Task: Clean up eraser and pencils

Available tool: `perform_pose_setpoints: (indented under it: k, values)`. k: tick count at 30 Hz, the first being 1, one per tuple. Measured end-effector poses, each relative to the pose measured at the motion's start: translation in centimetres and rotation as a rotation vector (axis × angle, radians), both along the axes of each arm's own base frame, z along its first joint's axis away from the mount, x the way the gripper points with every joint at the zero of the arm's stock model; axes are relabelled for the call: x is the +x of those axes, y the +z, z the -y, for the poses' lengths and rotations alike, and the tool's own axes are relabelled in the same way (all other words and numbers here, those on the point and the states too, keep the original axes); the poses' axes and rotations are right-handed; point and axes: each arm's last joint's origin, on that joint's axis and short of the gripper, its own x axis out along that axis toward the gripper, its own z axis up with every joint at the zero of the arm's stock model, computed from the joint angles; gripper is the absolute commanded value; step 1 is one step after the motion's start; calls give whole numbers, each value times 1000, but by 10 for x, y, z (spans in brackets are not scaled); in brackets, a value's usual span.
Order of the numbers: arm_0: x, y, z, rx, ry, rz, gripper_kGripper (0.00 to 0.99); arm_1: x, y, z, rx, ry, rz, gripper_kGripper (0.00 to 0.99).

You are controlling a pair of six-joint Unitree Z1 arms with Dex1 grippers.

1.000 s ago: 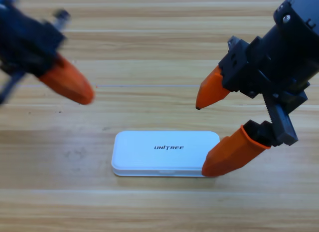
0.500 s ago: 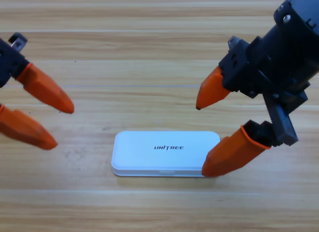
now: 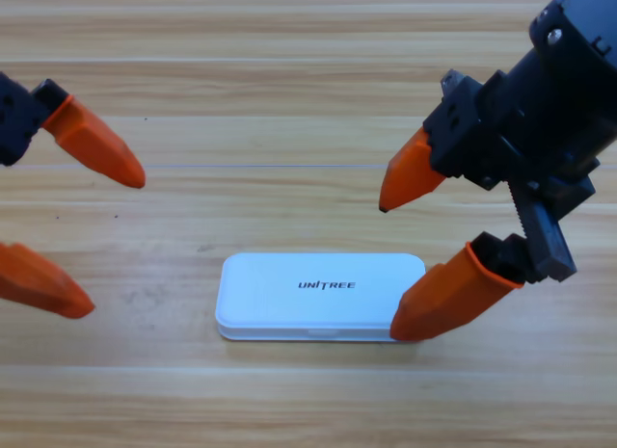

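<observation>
Your right pincer [image 3: 399, 265], spread, is at the right end of the closed white case [image 3: 318, 296]; left pincer [image 3: 108, 240] waits spread, far left.

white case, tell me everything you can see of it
The white case is a flat, rounded-corner rectangle, smooth like plastic, with dark "UNITREE" lettering on its lid. It is shut and lies flat, long side across, on the wooden table near the middle. The right gripper stands open at its right end, the lower orange jaw overlapping its bottom right corner in view; actual contact cannot be told. The open left gripper is apart from it, at the left edge.
</observation>
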Motion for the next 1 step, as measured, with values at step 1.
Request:
perform_pose_setpoints:
  k: [1]
  values:
    - [1, -1, 0, 1, 1, -3, 990, 0, 0, 0, 0, 0, 0, 990]
